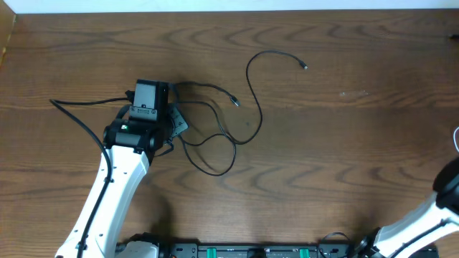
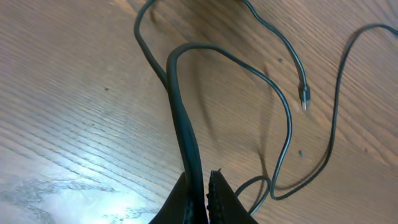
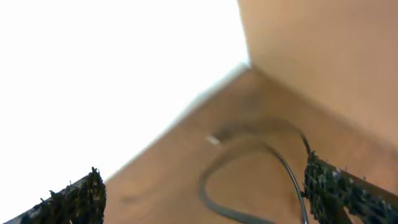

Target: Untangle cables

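Thin black cables [image 1: 247, 107] lie looped over each other at the table's middle, with one plug end [image 1: 235, 102] and another plug end [image 1: 305, 66] lying free. My left gripper [image 1: 174, 120] is at the tangle's left side, shut on a black cable [image 2: 185, 124] that arches up from the fingertips [image 2: 217, 186]. Ahead of it lie more loops and a plug [image 2: 303, 96]. My right gripper [image 3: 202, 186] is open, past the overhead view's right edge. A blurred dark cable loop [image 3: 208, 186] with a pale end [image 3: 213, 140] lies on the table below it, not gripped.
A thicker black arm wire [image 1: 79, 118] runs left from the left wrist. The right arm [image 1: 430, 218] rises at the bottom right corner. A thin pale strand [image 1: 456, 136] shows at the right edge. The table's far edge [image 3: 205, 93] meets a wall corner.
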You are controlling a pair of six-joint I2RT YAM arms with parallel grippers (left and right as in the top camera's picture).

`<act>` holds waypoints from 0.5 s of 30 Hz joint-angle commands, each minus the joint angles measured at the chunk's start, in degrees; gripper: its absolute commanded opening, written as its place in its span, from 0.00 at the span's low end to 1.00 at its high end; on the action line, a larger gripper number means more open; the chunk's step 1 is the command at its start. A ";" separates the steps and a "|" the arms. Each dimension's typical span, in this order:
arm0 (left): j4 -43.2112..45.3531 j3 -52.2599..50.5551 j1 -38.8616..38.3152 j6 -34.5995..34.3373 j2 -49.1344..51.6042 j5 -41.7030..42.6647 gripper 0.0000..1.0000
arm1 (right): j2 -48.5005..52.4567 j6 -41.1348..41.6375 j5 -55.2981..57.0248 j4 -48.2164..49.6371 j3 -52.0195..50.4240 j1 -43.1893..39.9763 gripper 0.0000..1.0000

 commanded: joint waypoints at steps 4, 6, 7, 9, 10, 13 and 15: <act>-0.20 0.42 0.11 1.66 -0.72 3.04 0.08 | -4.76 26.99 23.28 -9.79 1.20 -3.72 0.99; -0.22 0.42 0.11 1.64 -0.72 3.02 0.08 | -1.60 34.42 21.53 -20.50 1.20 -5.25 0.99; -0.22 0.42 0.11 1.66 -0.72 3.02 0.08 | -0.50 35.60 20.83 -23.54 1.20 -5.57 0.99; -0.31 0.42 0.11 1.64 -0.72 3.04 0.07 | 4.04 38.73 16.70 -32.50 1.20 -6.54 0.99; -0.39 0.42 0.13 1.66 -0.72 3.02 0.08 | 5.90 38.71 13.55 -33.57 1.20 -6.91 0.99; -0.44 0.42 0.13 1.66 -0.72 3.04 0.08 | 12.48 34.21 -12.57 -31.39 1.20 -9.46 0.99; -0.59 0.42 0.11 1.64 -0.74 3.02 0.08 | 14.14 34.18 -22.53 -28.85 1.20 -10.67 0.99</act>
